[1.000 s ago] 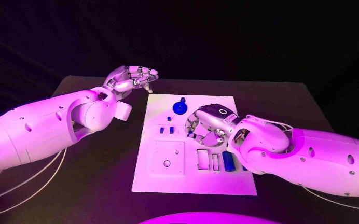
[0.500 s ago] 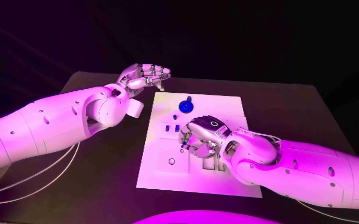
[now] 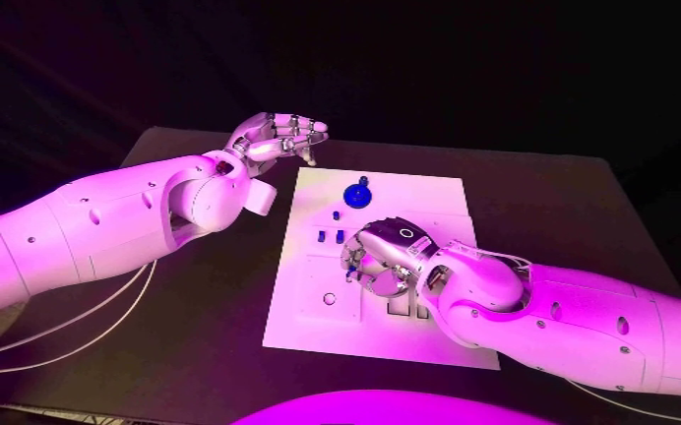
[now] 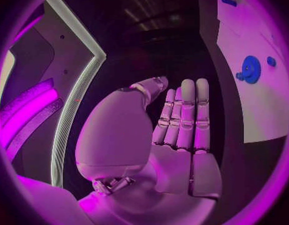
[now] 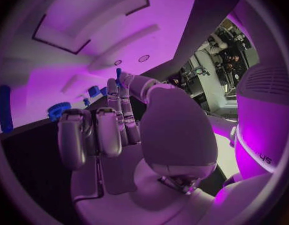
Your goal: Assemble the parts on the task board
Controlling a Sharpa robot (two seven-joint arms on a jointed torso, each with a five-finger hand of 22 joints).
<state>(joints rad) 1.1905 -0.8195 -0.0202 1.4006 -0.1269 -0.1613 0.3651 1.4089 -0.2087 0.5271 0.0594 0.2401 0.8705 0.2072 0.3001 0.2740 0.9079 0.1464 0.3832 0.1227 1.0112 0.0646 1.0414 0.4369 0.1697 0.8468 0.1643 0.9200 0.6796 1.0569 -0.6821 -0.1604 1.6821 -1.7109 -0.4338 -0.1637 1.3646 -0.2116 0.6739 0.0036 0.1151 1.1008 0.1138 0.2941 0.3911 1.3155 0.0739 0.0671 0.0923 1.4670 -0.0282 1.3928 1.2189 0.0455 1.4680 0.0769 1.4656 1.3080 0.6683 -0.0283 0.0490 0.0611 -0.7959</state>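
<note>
The white task board (image 3: 433,197) lies in the middle of the table. A round blue part (image 3: 356,193) stands near its far edge, with small blue parts (image 3: 324,237) just on the near side of it. My right hand (image 3: 383,264) is low over the board's middle. In the right wrist view its thumb and one fingertip meet on a small blue part (image 5: 118,74), and two of the other fingers (image 5: 88,135) are curled, the third stretched out. My left hand (image 3: 279,137) hovers off the board's far left corner. Its fingers (image 4: 185,115) lie straight together and hold nothing.
A blue gear-like part (image 5: 59,109) and a long blue part (image 5: 3,108) sit on the board (image 5: 69,60) beyond my right hand. Square and slot recesses (image 3: 330,292) mark the board's near half. Bare black table (image 3: 213,307) lies to the left.
The whole picture has shifted. Against the board, my right hand has moved a little toward its near middle. My left hand stays by the far left corner.
</note>
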